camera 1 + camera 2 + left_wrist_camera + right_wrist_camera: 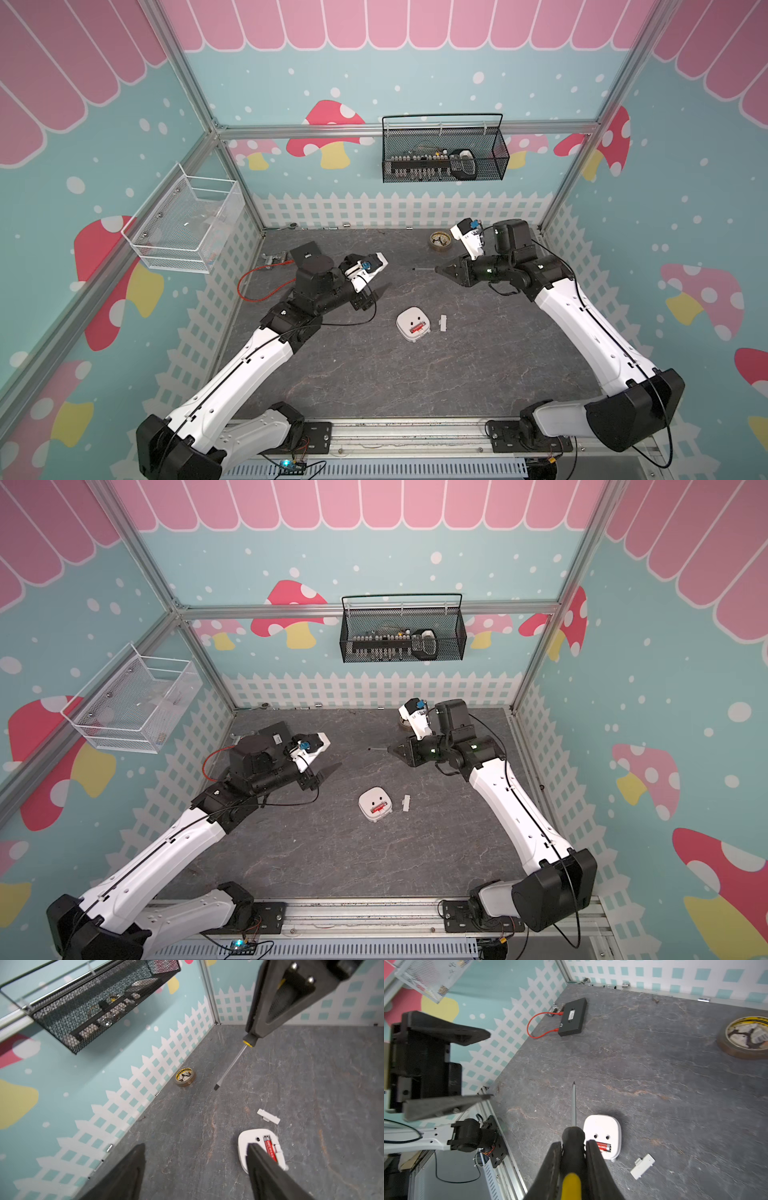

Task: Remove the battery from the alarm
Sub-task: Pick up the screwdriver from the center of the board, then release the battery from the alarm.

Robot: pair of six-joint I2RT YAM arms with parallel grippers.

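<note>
The battery [417,330] lies left-to-right in the alarm [409,318], mid surface [374,374]. The left end effector [196,1145], apart and empty, hangs slightly left of it and looks nearer. The right end effector [573,1142] clamps a screwdriver [573,1101].

left arm [249,365] and right arm [582,328] reach inward; left gripper [491,1065] hangs empty, jaws apart; right gripper [441,271] clamps the screwdriver [573,1103] handle.

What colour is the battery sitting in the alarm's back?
Red, with pale lettering; the battery shows best in the left wrist view.
</note>
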